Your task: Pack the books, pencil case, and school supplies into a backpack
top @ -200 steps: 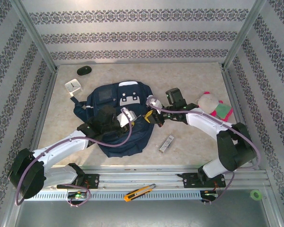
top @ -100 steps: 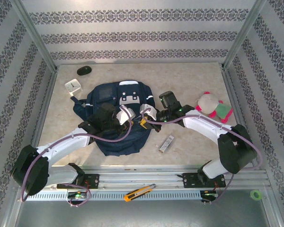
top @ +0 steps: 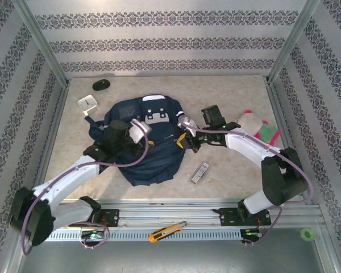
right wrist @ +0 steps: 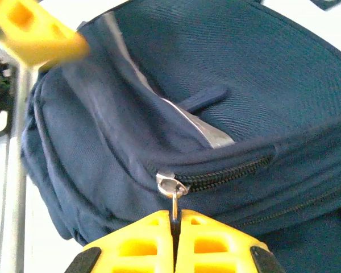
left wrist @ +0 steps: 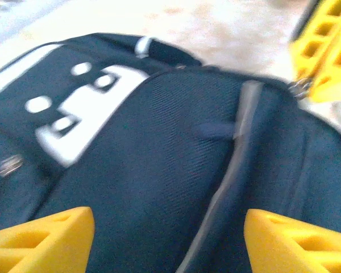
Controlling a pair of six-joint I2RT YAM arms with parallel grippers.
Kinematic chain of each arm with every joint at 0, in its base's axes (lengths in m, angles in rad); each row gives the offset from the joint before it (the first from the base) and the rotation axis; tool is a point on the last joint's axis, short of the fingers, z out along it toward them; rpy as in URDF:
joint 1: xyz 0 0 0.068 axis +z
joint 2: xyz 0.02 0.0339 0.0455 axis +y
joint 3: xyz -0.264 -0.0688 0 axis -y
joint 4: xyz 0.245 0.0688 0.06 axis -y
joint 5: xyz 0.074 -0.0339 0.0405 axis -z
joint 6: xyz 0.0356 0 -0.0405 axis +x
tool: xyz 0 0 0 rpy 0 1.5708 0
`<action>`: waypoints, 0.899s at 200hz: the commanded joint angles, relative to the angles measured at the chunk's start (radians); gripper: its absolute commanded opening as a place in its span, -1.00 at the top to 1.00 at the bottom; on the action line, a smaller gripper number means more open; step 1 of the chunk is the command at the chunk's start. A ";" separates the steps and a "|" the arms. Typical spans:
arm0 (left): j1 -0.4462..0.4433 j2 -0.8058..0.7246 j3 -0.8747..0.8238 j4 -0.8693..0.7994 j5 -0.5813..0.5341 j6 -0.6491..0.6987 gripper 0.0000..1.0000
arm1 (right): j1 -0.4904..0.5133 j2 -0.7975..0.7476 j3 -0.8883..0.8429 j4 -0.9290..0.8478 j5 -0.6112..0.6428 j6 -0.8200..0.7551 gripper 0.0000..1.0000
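In the middle of the overhead frame the backpack (top: pixel 145 149) lay on the worktop (top: pixel 227 96), the right claw (right wrist: pixel 174 227) pinched together on a zipper pull (right wrist: pixel 174 196) at its right edge, the left claw (left wrist: pixel 167 227) spread apart just over its front.

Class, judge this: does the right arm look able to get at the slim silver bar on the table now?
Likely yes, once they let go: the right fingers are shut on the backpack's zipper pull. The silver bar lies uncovered on the table close by.
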 commanded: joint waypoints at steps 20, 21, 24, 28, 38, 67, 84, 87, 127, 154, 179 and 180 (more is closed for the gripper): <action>0.051 -0.104 -0.016 -0.262 -0.266 -0.408 -0.41 | -0.018 0.017 0.091 -0.071 0.001 0.003 1.00; 0.052 -0.106 -0.017 -0.267 -0.271 -0.424 -0.41 | -0.015 0.016 0.092 -0.072 0.003 0.002 1.00; 0.052 -0.111 -0.020 -0.283 -0.283 -0.469 -0.40 | -0.008 0.016 0.094 -0.075 0.009 0.000 1.00; 0.052 -0.117 -0.027 -0.304 -0.293 -0.530 -0.39 | 0.001 0.015 0.095 -0.078 0.021 -0.001 1.00; 0.052 -0.130 -0.055 -0.320 -0.275 -0.670 -0.37 | 0.028 0.012 0.100 -0.093 0.052 -0.005 1.00; 0.052 -0.155 -0.188 -0.213 -0.178 -0.918 -0.34 | 0.104 0.008 0.103 -0.125 0.146 -0.005 1.00; 0.052 -0.161 -0.265 -0.081 -0.112 -1.026 -0.26 | 0.143 0.009 0.108 -0.139 0.185 -0.001 1.00; 0.053 -0.161 -0.277 -0.056 -0.103 -1.042 -0.25 | 0.148 0.009 0.110 -0.141 0.190 0.001 1.00; 0.038 -0.152 -0.355 0.165 -0.093 -1.148 0.39 | 0.216 0.016 0.134 -0.151 0.233 0.033 1.00; 0.013 -0.132 -0.352 0.291 -0.104 -1.167 0.83 | 0.274 0.017 0.149 -0.155 0.256 0.061 1.00; -0.025 -0.096 -0.326 0.374 -0.122 -1.173 0.93 | 0.334 0.014 0.162 -0.157 0.280 0.087 1.00; -0.026 -0.095 -0.324 0.376 -0.122 -1.173 0.93 | 0.334 0.014 0.162 -0.157 0.280 0.087 1.00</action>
